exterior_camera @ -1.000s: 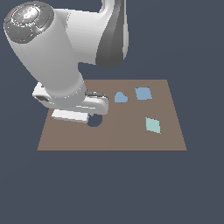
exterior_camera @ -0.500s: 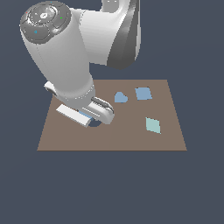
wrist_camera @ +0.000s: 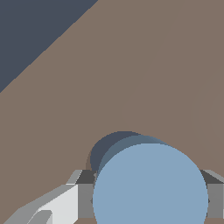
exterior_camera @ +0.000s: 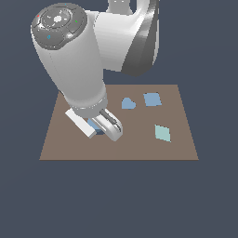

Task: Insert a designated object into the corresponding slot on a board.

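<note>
The light blue disc (wrist_camera: pixel 151 183) sits between my gripper's (wrist_camera: pixel 150 197) two grey fingers (wrist_camera: pixel 85 194), which are shut on its edges. Just behind it, the slot (wrist_camera: pixel 105 146) shows as a dark crescent in the brown board (wrist_camera: pixel 131 65), mostly covered by the disc. The disc hangs close over the hole, shifted a little off it. In the exterior view the gripper (exterior_camera: pixel 96 126) is low over the board's (exterior_camera: pixel 139 148) left part. Only a sliver of the disc (exterior_camera: pixel 93 123) and of the slot (exterior_camera: pixel 100 134) shows under the hand.
A blue heart piece (exterior_camera: pixel 128 103) and a blue square piece (exterior_camera: pixel 152 99) lie at the board's far side. A teal diamond piece (exterior_camera: pixel 162 133) lies toward the exterior view's right. The bulky arm (exterior_camera: pixel 74 60) hides the board's far left corner.
The hand has moved toward the exterior view's right and slightly down over the board, carrying the disc, and the wrist has tilted.
</note>
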Controlling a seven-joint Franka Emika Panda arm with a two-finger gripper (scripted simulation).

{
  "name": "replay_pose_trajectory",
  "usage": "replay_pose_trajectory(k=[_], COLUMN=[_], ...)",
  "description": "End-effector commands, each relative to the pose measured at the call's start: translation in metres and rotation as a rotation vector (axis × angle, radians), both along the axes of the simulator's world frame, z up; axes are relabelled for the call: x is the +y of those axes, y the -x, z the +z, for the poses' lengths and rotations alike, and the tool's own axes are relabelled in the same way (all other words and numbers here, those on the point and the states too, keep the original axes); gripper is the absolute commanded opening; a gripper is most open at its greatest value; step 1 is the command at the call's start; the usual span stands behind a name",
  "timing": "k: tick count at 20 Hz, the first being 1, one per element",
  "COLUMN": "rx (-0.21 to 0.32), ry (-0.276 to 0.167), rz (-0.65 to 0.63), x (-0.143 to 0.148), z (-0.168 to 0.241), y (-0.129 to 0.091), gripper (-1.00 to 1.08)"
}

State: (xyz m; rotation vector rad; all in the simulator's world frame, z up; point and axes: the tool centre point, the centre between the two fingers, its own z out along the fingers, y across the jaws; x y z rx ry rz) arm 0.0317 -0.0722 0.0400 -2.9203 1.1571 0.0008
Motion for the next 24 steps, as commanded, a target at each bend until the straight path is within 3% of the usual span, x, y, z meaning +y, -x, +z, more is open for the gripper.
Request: replay_pose_trajectory(k=[1, 10, 22, 23, 24], rx=[0.0, 0.0, 0.001, 0.001, 0.001], ry=[0.0, 0.0, 0.001, 0.001, 0.001], rz=[-0.049, -0.143, -0.15, -0.15, -0.15], x=[0.002, 0.007, 0.007, 0.007, 0.007], z=[0.001, 0.001, -0.009, -0.009, -0.009], y=[-0.002, -0.007, -0.007, -0.007, -0.007], gripper=[-1.0, -1.0, -1.0, 1.0, 1.0])
